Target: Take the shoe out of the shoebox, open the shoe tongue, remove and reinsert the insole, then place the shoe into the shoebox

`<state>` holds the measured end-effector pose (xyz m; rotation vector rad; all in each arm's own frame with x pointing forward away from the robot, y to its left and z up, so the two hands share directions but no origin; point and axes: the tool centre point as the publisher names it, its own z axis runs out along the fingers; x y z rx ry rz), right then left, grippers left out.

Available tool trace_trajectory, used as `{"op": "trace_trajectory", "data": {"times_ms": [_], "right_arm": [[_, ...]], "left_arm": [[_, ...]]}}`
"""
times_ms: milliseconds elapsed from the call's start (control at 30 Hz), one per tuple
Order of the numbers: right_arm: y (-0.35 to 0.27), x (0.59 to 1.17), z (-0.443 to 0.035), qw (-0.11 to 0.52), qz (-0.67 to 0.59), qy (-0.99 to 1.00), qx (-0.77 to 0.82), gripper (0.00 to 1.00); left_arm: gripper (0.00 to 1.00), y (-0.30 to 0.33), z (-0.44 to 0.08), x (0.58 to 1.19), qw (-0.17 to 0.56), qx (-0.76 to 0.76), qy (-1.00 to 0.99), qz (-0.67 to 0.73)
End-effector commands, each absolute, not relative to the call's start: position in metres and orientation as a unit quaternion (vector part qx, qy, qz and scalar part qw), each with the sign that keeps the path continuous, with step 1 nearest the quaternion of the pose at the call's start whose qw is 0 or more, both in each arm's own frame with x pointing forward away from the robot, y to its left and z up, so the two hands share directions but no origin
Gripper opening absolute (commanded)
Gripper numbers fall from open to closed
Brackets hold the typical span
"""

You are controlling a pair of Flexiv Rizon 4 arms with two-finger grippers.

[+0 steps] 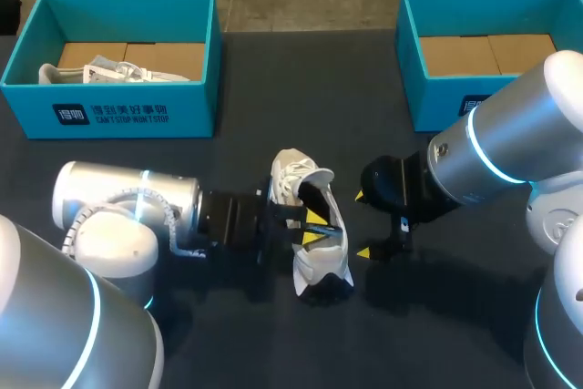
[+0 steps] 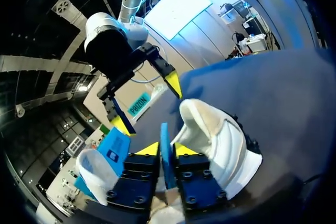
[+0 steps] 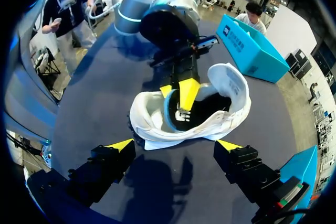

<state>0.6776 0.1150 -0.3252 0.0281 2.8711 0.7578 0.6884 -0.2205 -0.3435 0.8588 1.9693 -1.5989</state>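
Observation:
A white shoe [image 1: 310, 266] [image 2: 220, 135] [image 3: 157, 124] lies on the dark table between my two grippers, its opening turned up. My left gripper [image 1: 316, 228] [image 2: 166, 149] [image 3: 178, 95] reaches into that opening, shut on the edge of the blue insole [image 2: 165, 145] [image 3: 169, 113], which stands upright between its yellow tips. Just right of the shoe, my right gripper [image 1: 364, 223] [image 3: 175, 145] is open; its fingertips [image 3: 121, 144] stand wide apart beside the shoe's side and touch nothing.
A teal shoebox [image 1: 109, 111] at the back left holds another white shoe [image 1: 100, 72]. A second teal shoebox [image 1: 437, 88] stands at the back right with only cardboard showing inside. Bare dark tabletop [image 1: 273, 343] lies in front of the shoe.

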Motion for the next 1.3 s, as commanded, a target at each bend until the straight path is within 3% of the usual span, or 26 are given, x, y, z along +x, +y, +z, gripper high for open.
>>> {"op": "trace_trajectory", "data": {"times_ms": [33,367,500,833,1300], "right_arm": [[0.115,0.677,-0.326,0.087,0.254,0.963,0.010,1.00],[0.115,0.677,-0.326,0.087,0.254,0.963,0.010,1.00],[0.115,0.677,-0.326,0.087,0.254,0.963,0.010,1.00],[0.115,0.677,-0.326,0.087,0.254,0.963,0.010,1.00],[0.115,0.677,-0.326,0.087,0.254,0.963,0.010,1.00]], "left_arm": [[0.68,-0.214,-0.331,0.681,0.236,0.309,0.714,-0.583],[0.61,-0.205,-0.314,0.685,0.253,0.309,0.709,-0.581],[0.53,-0.202,-0.308,0.686,0.257,0.315,0.709,-0.576],[0.55,-0.202,-0.300,0.682,0.246,0.325,0.710,-0.574],[0.45,-0.204,-0.277,0.682,0.227,0.324,0.713,-0.579]]}}
